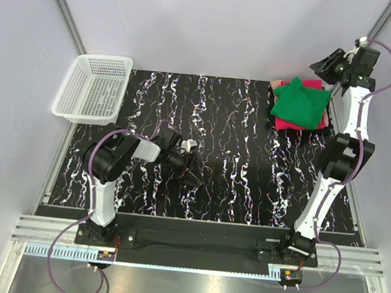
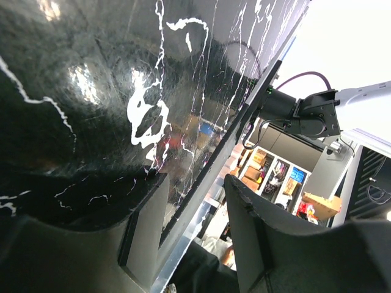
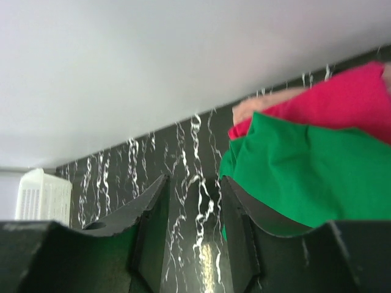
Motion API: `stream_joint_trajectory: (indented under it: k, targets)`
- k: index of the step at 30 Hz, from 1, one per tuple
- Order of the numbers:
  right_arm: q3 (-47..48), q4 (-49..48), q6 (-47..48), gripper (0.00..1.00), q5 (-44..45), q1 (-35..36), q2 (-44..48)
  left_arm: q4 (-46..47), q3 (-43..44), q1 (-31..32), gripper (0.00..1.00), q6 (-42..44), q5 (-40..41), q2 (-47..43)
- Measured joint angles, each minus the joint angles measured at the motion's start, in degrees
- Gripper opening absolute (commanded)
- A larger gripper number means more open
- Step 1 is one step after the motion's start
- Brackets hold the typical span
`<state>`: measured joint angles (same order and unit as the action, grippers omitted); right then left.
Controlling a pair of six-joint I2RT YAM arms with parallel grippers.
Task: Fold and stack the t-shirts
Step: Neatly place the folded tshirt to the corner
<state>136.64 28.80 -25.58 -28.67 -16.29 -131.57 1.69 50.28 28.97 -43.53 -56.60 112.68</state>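
Black, white-veined table [image 1: 248, 172] between pale walls: the green t-shirt [image 1: 301, 103] lies folded on the pink t-shirt [image 1: 286, 123] at the far right corner, with a paler pink edge peeking out at the stack's far side. My right gripper [image 1: 326, 64] hangs raised beside the stack's far right, jaws parted and holding nothing — its wrist view shows only tabletop between the fingers. My left gripper [image 1: 197, 162] sits low over the table's left-middle, likewise parted around nothing. At the far left corner, the white mesh basket [image 1: 68, 87] shows only its own lattice floor.
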Motion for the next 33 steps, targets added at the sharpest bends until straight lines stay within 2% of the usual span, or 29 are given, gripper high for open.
stream_joint_trajectory:
  k: [4, 20, 33]
  targets:
    - [-4.63, 0.28, 0.02, 0.45, -1.14, 0.50, -1.14, 1.55, -0.98, 0.00, 0.50, -0.02, -0.33, 0.00]
    - [-5.11, -1.18, 0.07, 0.44, -2.40, 0.55, -13.51, 4.52, -2.19, -0.02, 0.50, 0.02, -1.31, 0.26]
    - [-8.11, -6.45, 0.28, 0.44, -1.73, 0.55, -11.67, 4.87, -1.29, 0.11, 0.50, 0.04, -1.75, 1.18]
